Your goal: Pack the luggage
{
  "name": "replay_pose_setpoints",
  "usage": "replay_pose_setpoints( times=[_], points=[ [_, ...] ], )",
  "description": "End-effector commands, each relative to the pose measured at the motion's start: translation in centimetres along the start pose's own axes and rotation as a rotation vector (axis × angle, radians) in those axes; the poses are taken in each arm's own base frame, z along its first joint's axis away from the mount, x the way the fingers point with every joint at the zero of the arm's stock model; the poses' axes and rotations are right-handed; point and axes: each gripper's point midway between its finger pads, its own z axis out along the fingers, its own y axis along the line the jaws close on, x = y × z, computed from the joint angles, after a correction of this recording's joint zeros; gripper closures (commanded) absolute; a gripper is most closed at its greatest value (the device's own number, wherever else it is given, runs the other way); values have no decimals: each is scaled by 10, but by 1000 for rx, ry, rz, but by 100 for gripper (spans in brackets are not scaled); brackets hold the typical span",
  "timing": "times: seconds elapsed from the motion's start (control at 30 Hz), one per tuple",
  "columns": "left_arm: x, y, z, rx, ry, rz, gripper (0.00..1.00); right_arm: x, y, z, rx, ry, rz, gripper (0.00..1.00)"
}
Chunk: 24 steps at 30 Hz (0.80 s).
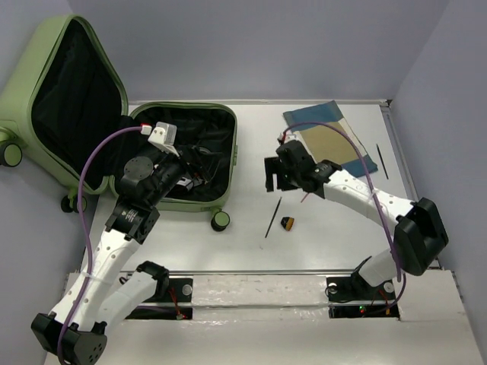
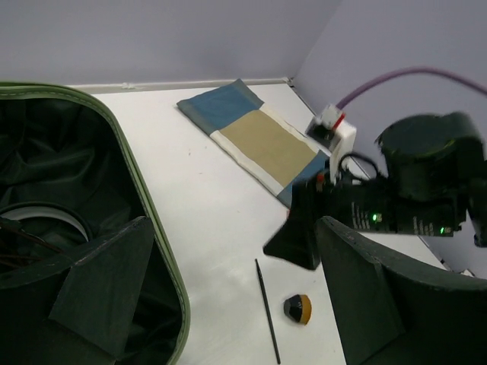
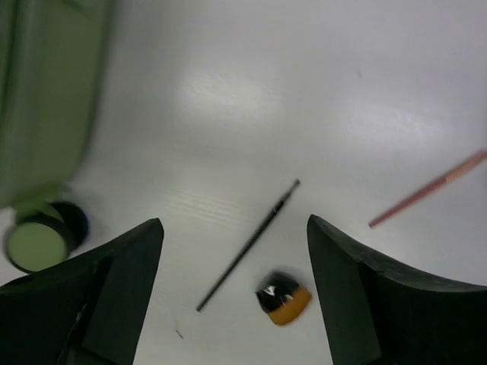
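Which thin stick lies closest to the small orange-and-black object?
The slim black stick, just beside the orange-and-black object; the reddish-pink stick and the dark one by the patchwork cloth lie farther off.

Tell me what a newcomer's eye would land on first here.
The pale green luggage lies open at the far left of the table, lid raised. The left gripper hangs open over it; the right gripper hangs open above a thin black stick and a small black-and-orange piece. A folded blue-and-tan cloth lies far right.
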Motion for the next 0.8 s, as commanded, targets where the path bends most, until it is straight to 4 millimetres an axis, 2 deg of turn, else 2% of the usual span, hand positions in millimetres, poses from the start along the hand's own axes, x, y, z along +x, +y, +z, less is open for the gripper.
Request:
replay_pose_setpoints(
  times=[0.0,0.07,0.1,0.13,0.23,0.3,0.5,0.63,0.77],
  points=[
    [-16,-12,-2,43,-47,21,1,95,-47,-12,108,232,-25,14],
    [-16,-13,-2,48,-47,18,1,114,-50,-18,98,273,-7,14],
    [-15,-12,-1,47,-44,16,1,120,-46,-22,58,293,0,14],
    [-15,-12,-1,46,-46,18,1,133,-48,-24,52,325,1,9],
    [-16,-13,-1,48,-47,18,1,145,-46,-24,23,354,0,3],
    [-14,-12,0,47,-42,14,1,145,-42,-18,2,350,5,3],
    [-13,-11,1,46,-39,15,1,145,-37,1,-12,343,-6,12],
    [-12,-11,1,46,-36,16,1,154,-44,13,36,376,-20,19],
    [-12,-11,1,46,-36,16,1,161,-50,15,63,389,-22,25]
  ],
)
